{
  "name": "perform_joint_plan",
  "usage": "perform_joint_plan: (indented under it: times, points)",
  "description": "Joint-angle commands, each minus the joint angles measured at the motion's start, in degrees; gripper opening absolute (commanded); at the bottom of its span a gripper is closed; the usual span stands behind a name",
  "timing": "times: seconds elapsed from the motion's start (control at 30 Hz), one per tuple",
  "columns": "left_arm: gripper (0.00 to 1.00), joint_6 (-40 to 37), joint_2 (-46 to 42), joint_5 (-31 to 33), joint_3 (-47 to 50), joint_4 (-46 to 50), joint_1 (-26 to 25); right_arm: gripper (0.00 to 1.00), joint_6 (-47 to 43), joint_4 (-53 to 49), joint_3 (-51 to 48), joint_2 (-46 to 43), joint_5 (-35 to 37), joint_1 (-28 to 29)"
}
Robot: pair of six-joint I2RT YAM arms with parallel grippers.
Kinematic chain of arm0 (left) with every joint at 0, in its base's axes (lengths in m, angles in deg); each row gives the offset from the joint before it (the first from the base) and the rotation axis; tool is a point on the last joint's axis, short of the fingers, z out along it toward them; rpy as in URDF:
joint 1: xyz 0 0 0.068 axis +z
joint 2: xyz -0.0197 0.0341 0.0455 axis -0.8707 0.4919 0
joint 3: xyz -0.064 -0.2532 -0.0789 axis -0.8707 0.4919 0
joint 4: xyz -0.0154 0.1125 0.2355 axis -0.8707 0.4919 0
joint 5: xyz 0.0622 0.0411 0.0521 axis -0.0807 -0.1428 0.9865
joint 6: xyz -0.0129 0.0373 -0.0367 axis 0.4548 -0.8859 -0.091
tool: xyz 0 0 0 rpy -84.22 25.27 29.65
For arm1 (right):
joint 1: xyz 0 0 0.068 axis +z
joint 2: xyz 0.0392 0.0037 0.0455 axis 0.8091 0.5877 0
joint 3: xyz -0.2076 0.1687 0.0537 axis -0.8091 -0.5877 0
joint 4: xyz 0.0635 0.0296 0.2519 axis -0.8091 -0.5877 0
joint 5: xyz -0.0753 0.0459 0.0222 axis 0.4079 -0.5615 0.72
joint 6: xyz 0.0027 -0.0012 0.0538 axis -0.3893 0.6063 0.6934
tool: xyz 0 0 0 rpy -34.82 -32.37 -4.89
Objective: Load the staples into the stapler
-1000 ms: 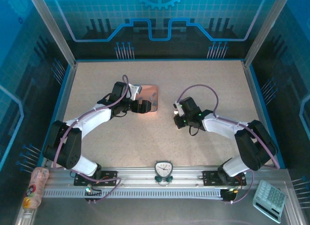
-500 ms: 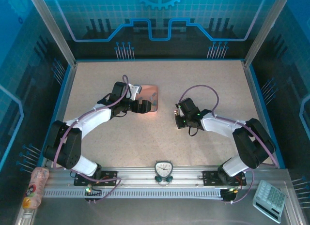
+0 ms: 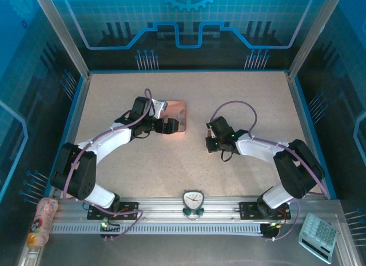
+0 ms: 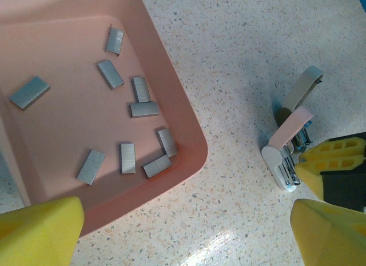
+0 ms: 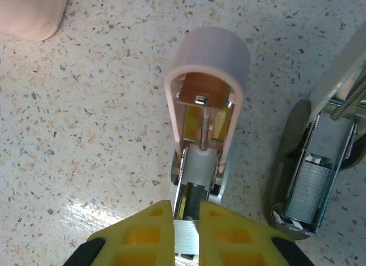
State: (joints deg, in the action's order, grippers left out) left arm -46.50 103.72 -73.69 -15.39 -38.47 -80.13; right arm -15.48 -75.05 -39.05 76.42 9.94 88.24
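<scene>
Several grey staples [image 4: 131, 108] lie loose in the salmon-pink tray [image 4: 191, 131]. Just past the tray's corner, my left gripper [image 4: 183, 220] hovers over bare table, open and holding nothing; it also shows from above [image 3: 170, 126]. The pale pink stapler [image 5: 207, 94] lies on the table with its lid swung up and its channel showing. It also appears right of the tray [image 4: 283, 157]. My right gripper [image 5: 186, 220] is shut on a silvery staple strip [image 5: 186, 236] at the near end of that channel. From above, the right gripper [image 3: 210, 141] sits right of the tray [image 3: 178, 108].
A second, grey stapler-like thing [image 5: 306, 180] lies open just right of the pink one, with a strip of staples inside. The tray's corner [image 5: 31, 14] is at the upper left. A timer [image 3: 193, 201], a calculator [image 3: 319, 236] and a bottle [image 3: 41, 220] sit by the near rail.
My right gripper has shifted slightly left and nearer, still shut. The left arm and the tray have not moved.
</scene>
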Motion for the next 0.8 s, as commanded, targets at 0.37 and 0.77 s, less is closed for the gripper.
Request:
perform_joint_plan:
  times: [0.37,0.77]
  points:
    - [0.94,-0.19,-0.41,-1.31,-2.40,1.69,0.62,0.12,10.84,-5.54,4.21,0.98,6.27,2.76]
    - [0.94,-0.41,-0.82,-1.18,-2.32,1.70,0.61,0.12,13.50,-6.69,5.36,2.28,10.79,4.17]
